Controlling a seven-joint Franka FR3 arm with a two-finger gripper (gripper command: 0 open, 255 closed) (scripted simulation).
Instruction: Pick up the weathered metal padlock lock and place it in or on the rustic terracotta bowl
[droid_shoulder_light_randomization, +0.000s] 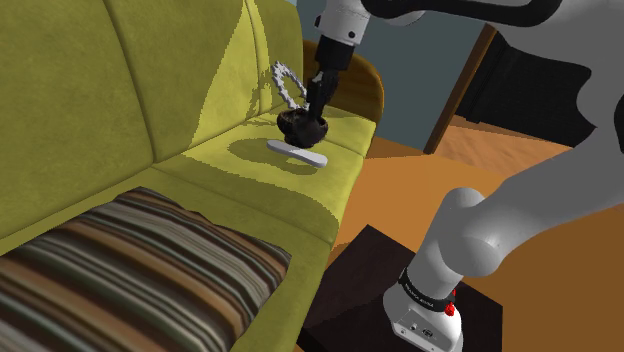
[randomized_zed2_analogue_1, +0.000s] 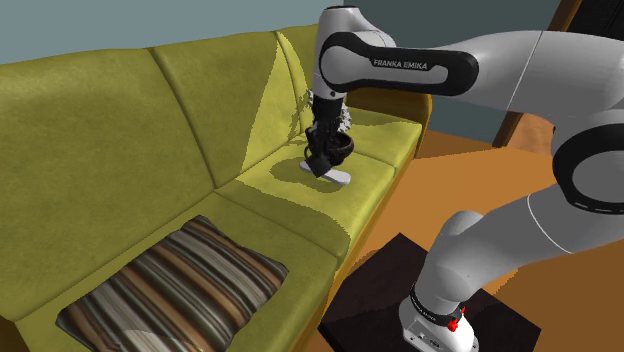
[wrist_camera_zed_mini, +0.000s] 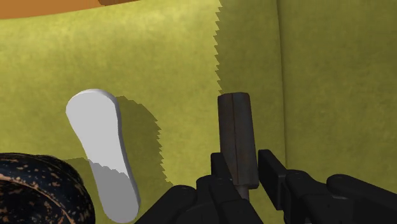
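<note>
My gripper (wrist_camera_zed_mini: 244, 168) is shut on the padlock (wrist_camera_zed_mini: 236, 137), a dark brown-grey metal slab standing up between the two fingers. It hangs over the yellow-green sofa seat (wrist_camera_zed_mini: 178, 70). The bowl (wrist_camera_zed_mini: 35, 191) is dark with orange speckles and lies off to the side of the fingers, beyond a white oblong object (wrist_camera_zed_mini: 102, 146). In the shoulder view the gripper (droid_shoulder_light_randomization: 314, 103) hovers just over the bowl (droid_shoulder_light_randomization: 303, 128). From the second exterior view the gripper (randomized_zed2_analogue_1: 320, 160) is low in front of the bowl (randomized_zed2_analogue_1: 341, 147).
The white oblong object (droid_shoulder_light_randomization: 297, 152) lies flat on the seat beside the bowl. A spiky silver thing (droid_shoulder_light_randomization: 287, 82) leans at the sofa back. A striped cushion (droid_shoulder_light_randomization: 130, 270) covers the near seat. The wooden armrest (droid_shoulder_light_randomization: 365, 85) and the orange floor (droid_shoulder_light_randomization: 420, 190) lie beyond.
</note>
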